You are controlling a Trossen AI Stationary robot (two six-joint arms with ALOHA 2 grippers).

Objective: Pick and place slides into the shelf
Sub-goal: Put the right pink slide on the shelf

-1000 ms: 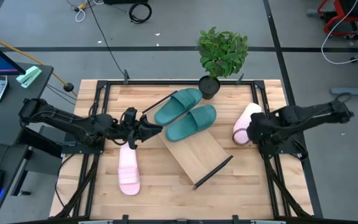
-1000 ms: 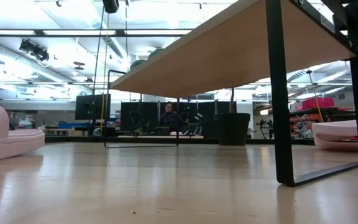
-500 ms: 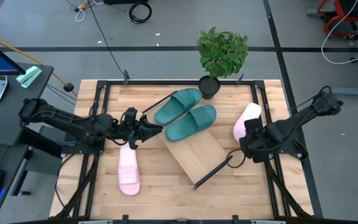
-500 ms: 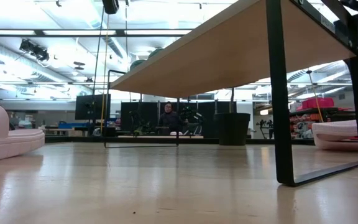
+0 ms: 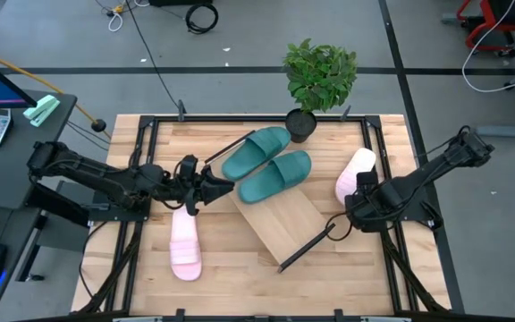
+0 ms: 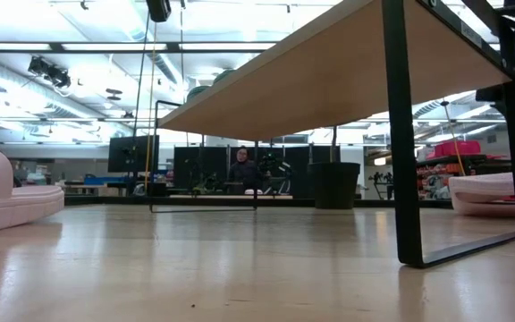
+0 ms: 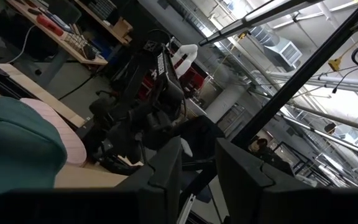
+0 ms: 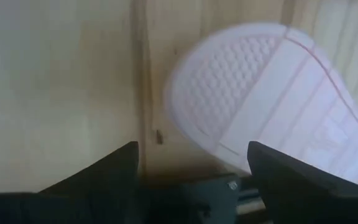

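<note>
Fingers of the right gripper (image 8: pixel 191 171) stand wide apart with nothing between them, poised low over the slatted light-wood table (image 5: pixel 231 268) on its right side, just beside the heel of a pale pink foam slide sandal (image 5: pixel 354 176), which lies sole-up in the right wrist view (image 8: pixel 272 106), apart from the fingers. The left gripper (image 5: pixel 215 187) reaches in from the table's left edge, its fingers (image 7: pixel 166 177) set narrowly; they are at the black bar on the far short end of the shelf, but whether they clamp it I cannot tell.

That shelf (image 5: pixel 280 219), a long light-wood board with thin black bars at both short ends, lies diagonally across the middle of the table; from the low view its underside (image 6: pixel 329 80) slopes upward on black bar legs. Two dark teal-green foam slides rest side by side on its upper end: one (image 5: pixel 256 152) nearer the far edge, the other (image 5: pixel 276 174) just beside it toward the right arm. A second pale pink slide (image 5: pixel 184 241) lies on the table near the front left, below the left gripper, well apart from the shelf.

A potted green plant (image 5: pixel 318 82) stands at the far edge of the table.
</note>
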